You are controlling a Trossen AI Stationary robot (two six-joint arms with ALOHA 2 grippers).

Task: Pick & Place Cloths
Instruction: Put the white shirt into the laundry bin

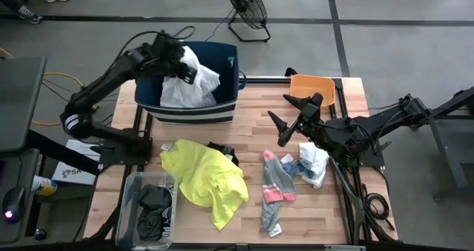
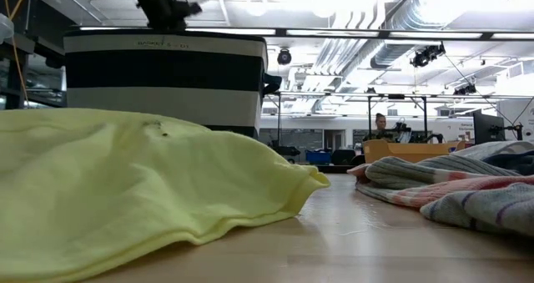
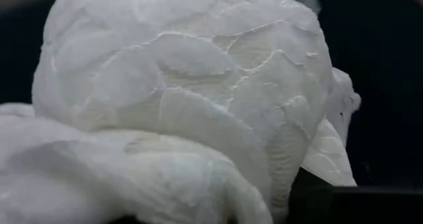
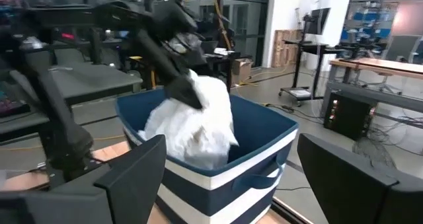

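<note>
The large white garment (image 1: pixel 191 82) hangs bunched over the dark-blue bin (image 1: pixel 222 110), with my left gripper (image 1: pixel 185 67) shut on it. It fills the left wrist view (image 3: pixel 185 105). My right gripper (image 1: pixel 285 121) stands open above the table's right half, level and facing the bin, with nothing between its fingers (image 4: pixel 231 184). A neon-yellow garment (image 1: pixel 204 177) lies spread on the table's near middle. Grey socks with pink toes (image 1: pixel 274 184) and a small white-blue rag (image 1: pixel 312 162) lie to its right. My left gripper holds the white garment by a bunched upper part (image 4: pixel 198 95), coming at it slanting down from the bin's left side. The cloth itself hides the fingertips. The garment hangs below the fingers, and its lower folds (image 4: pixel 192 141) are inside the bin.
An orange tray (image 1: pixel 311 88) stands at the far right. A clear box (image 1: pixel 148 206) with a dark patterned piece sits at the near left corner. A small black thing (image 1: pixel 222 151) lies by the yellow garment's far edge. In the low view the bin (image 2: pixel 167 74) rises behind the yellow garment (image 2: pixel 125 174).
</note>
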